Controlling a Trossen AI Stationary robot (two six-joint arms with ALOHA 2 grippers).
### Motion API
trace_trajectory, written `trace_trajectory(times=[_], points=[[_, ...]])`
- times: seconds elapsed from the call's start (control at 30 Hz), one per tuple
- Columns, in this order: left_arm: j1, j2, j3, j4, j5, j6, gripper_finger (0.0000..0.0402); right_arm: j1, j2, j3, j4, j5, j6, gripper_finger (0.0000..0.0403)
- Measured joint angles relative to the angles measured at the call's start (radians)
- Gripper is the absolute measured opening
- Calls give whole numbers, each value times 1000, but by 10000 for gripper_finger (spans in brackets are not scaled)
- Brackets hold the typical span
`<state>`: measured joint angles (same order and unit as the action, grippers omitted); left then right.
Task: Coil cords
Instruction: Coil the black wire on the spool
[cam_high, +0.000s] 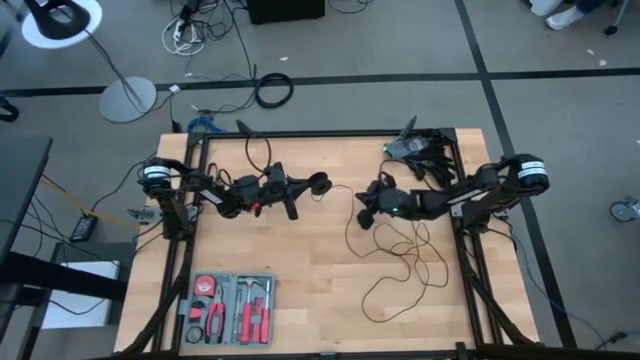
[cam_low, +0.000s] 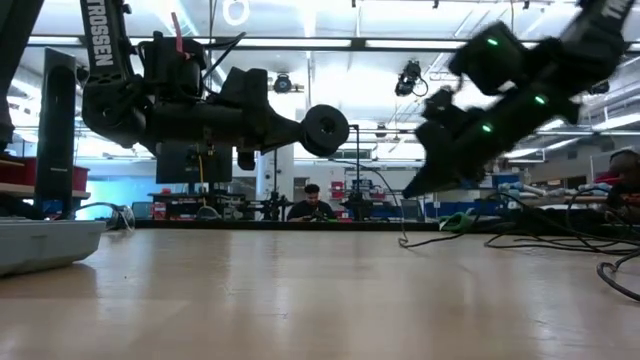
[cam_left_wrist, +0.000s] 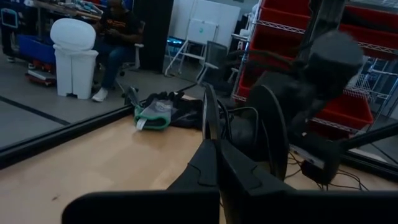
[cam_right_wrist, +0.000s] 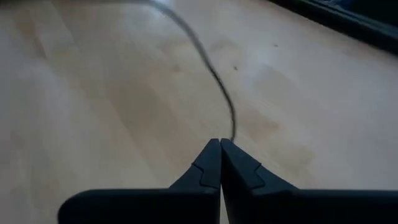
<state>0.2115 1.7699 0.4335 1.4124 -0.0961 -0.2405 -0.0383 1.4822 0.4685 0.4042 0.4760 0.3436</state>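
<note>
At tabletop centre (cam_high: 330, 300): left claw (cam_high: 318, 184) raised, fingers together, clamped on round black puck (cam_low: 326, 129). Right of it, right claw (cam_high: 364, 206) pinched shut on thin black wire (cam_right_wrist: 214, 74); wire runs from fingertips across bare wood. Rest of wire (cam_high: 400, 262) in loose, uneven loops below and beside right claw, toward right frame rail. Wood smooth, pale, planked. Grey tool tray (cam_high: 228, 308) at near left edge, well apart. Open wood between tray and loops.
</note>
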Motion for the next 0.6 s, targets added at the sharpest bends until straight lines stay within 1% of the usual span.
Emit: trace_trajectory(times=[0.07,0.27,0.43,0.6], points=[[0,0,0,0,1,0,0,0,4,57,-47,5,-44,4],[0,0,0,1,22,-1,0,6,-3,147,-13,1,-233,22],[0,0,0,4,39,-4,0,21,5,166,-30,-3,-376,49],[0,0,0,7,39,-4,0,14,5,167,-83,-4,-409,86]])
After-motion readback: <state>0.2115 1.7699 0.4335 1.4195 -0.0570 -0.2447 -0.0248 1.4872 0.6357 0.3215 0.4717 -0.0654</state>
